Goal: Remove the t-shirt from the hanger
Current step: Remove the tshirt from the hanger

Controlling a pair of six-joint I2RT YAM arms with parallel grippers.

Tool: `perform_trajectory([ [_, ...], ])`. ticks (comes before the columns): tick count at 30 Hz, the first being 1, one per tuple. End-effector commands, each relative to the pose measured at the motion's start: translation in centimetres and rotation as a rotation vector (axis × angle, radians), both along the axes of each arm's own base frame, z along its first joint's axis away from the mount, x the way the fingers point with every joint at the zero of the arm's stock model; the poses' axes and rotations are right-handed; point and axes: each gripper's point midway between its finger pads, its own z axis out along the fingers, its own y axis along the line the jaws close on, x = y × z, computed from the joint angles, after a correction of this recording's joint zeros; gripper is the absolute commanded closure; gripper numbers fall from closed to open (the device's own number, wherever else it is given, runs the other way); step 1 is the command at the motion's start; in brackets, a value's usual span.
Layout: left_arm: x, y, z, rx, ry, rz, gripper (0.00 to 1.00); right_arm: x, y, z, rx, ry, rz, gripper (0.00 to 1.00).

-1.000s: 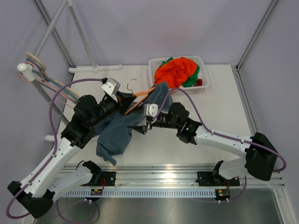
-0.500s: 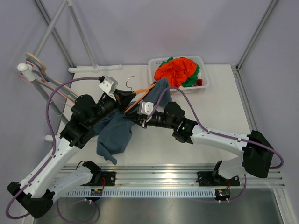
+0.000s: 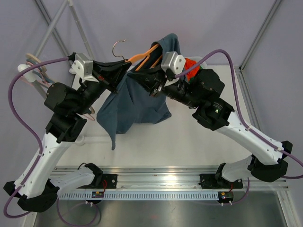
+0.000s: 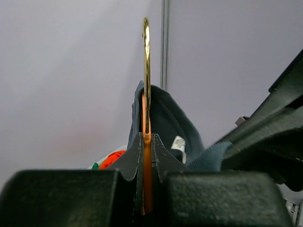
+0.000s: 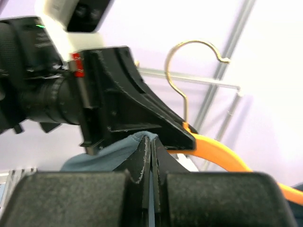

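At upper centre of the overhead view, holds the orange hanger [image 3: 147, 53] up off the table [image 3: 189, 142] in the left gripper [image 3: 125, 67], fingers clamped tight on its neck just below the gold hook [image 3: 119, 47]. In the left wrist view, shows that hook standing straight up the middle of the frame, with the orange neck squeezed between the two black fingertips.

Pinches a fold of the dark blue t-shirt [image 3: 135, 101] in the right gripper [image 3: 147, 80], jaws pressed fully together on the cloth. Sits just right of the left gripper there, very near it; cannot tell whether touching. In the right wrist view, shows blue cloth caught at the fingertips at lower centre, the left gripper's black tip just above and the hanger's orange arm curving off to the lower right.

Leaves the t-shirt on the hanger: draped over the hanger's far end at top centre, bare orange arm showing beside it, bulk hanging below both grippers toward centre-left of the overhead frame.
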Motion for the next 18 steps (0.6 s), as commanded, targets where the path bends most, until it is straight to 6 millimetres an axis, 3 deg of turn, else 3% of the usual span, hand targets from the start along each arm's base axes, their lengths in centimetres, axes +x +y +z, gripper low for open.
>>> perform_trajectory([
  [1,-0.4,0.2,-0.2,-0.013,-0.022,-0.001,1.0,3.0,-1.9,1.1,0.048,0.08,-0.183,1.0],
  [4,-0.8,0.2,-1.1,0.004,0.007,-0.019,1.0,4.7,-3.5,1.5,0.071,0.121,-0.256,1.0],
  [8,-1.6,0.3,-3.7,0.018,0.042,-0.038,1.0,5.6,-2.6,-2.6,-0.05,0.167,-0.266,1.0],
  [9,-1.4,0.1,-5.2,0.036,0.067,-0.04,1.0,6.0,-2.8,-4.4,-0.077,0.186,-0.29,1.0],
  [11,-2.1,0.3,-6.7,0.068,0.097,-0.056,1.0,6.9,-3.6,-6.2,-0.081,0.219,-0.345,1.0],
  [12,-2.4,0.2,-7.6,0.085,0.112,-0.066,1.0,7.3,-4.9,-6.4,-0.062,0.237,-0.392,1.0],
  [13,-2.4,-0.1,-9.5,0.115,0.149,-0.082,1.0,8.5,-5.6,-8.9,-0.082,0.283,-0.421,1.0],
  [14,-2.8,0.0,-10.1,0.123,0.162,-0.093,1.0,8.7,-5.9,-9.9,-0.09,0.31,-0.421,1.0],
  [15,-2.9,-0.1,-11.1,0.139,0.185,-0.101,1.0,8.5,-5.5,-12.5,-0.146,0.351,-0.385,1.0],
  [18,-2.8,-0.6,-13.7,0.184,0.229,-0.121,1.0,9.5,-5.5,-17.4,-0.23,0.404,-0.424,0.76],
])
